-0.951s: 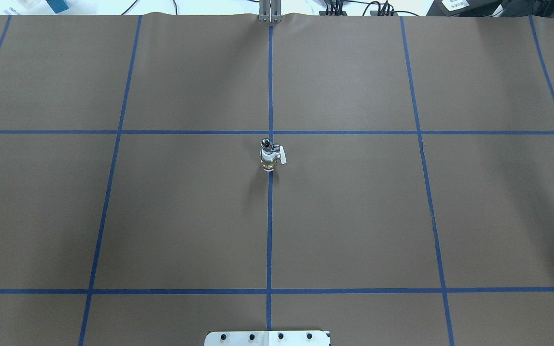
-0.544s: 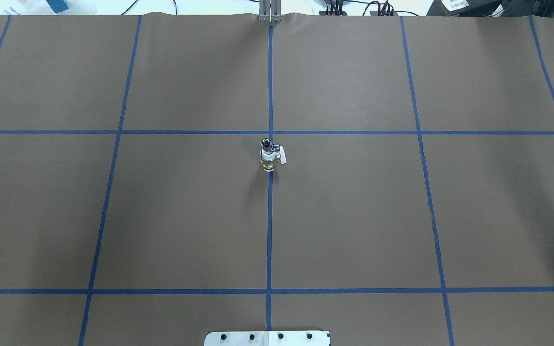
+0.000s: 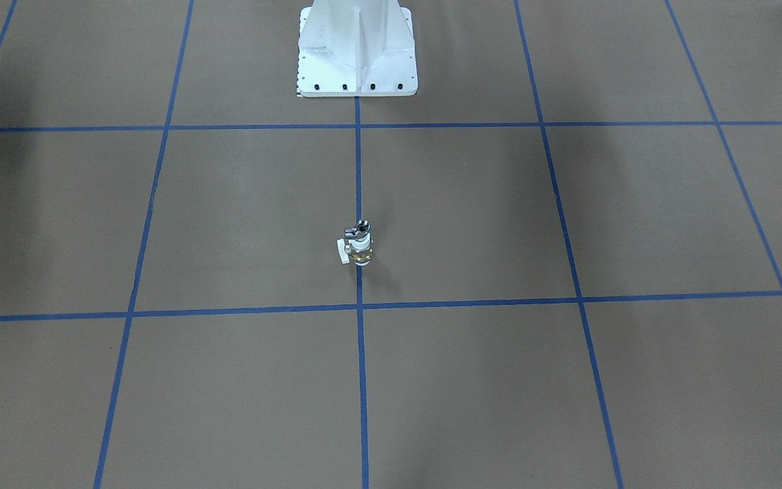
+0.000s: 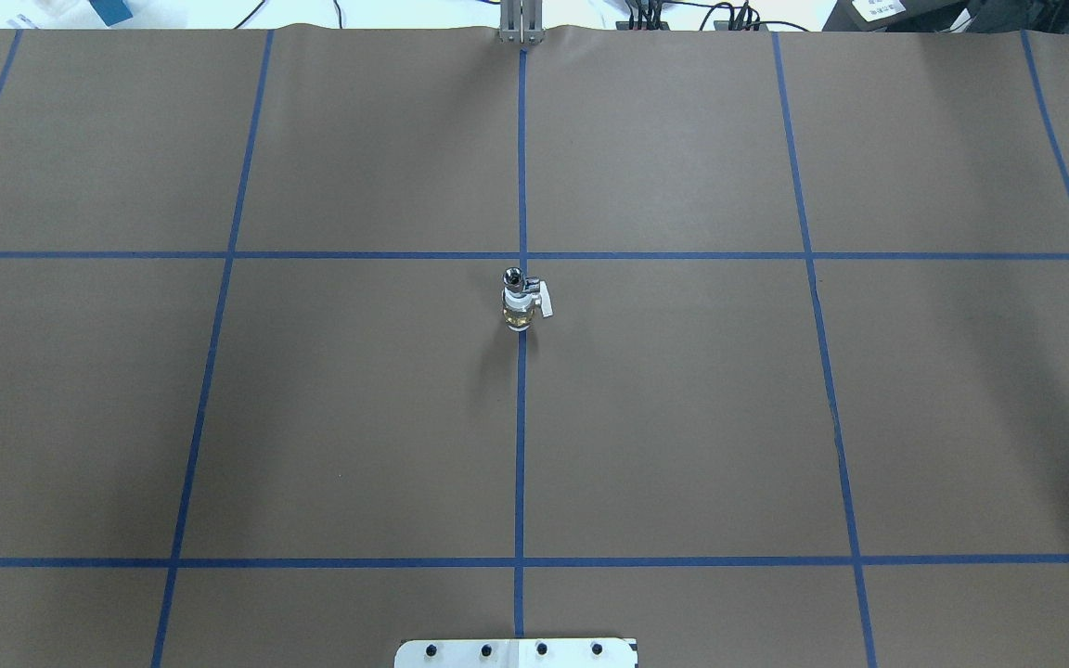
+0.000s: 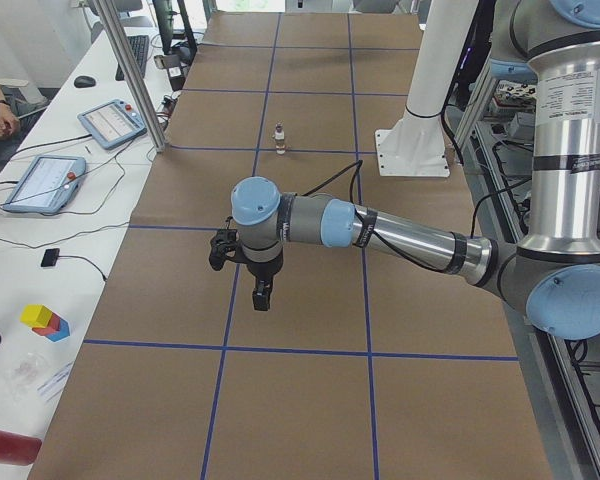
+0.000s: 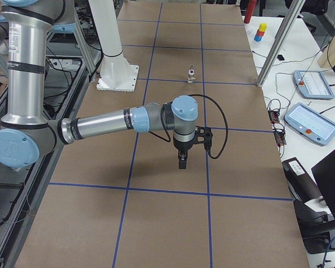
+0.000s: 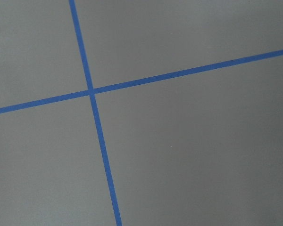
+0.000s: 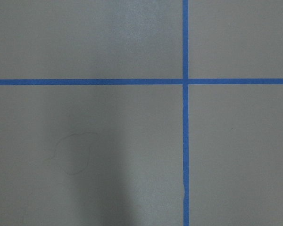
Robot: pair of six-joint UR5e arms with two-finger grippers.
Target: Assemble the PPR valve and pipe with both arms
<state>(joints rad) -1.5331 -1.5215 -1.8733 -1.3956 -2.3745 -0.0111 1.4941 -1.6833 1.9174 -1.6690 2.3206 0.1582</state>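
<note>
The PPR valve (image 4: 518,311), with its brass middle and white side handle, stands upright on the centre tape line of the table. The silver pipe (image 4: 513,277) sits on top of it, hollow end up. The joined pair also shows in the front view, valve (image 3: 362,252) and pipe (image 3: 362,227), and small in the side views (image 5: 279,138) (image 6: 190,73). My left gripper (image 5: 262,303) hangs over the paper far from them; I cannot tell if it is open or shut. My right gripper (image 6: 182,165) likewise. Both wrist views show only paper and tape.
The white bolted pedestal (image 3: 356,47) stands at the robot's edge of the table. Blue tape lines grid the brown paper (image 4: 683,417). Tablets (image 5: 40,182) (image 6: 310,123), cables and a metal post (image 5: 130,70) are on the operators' bench beyond the far edge.
</note>
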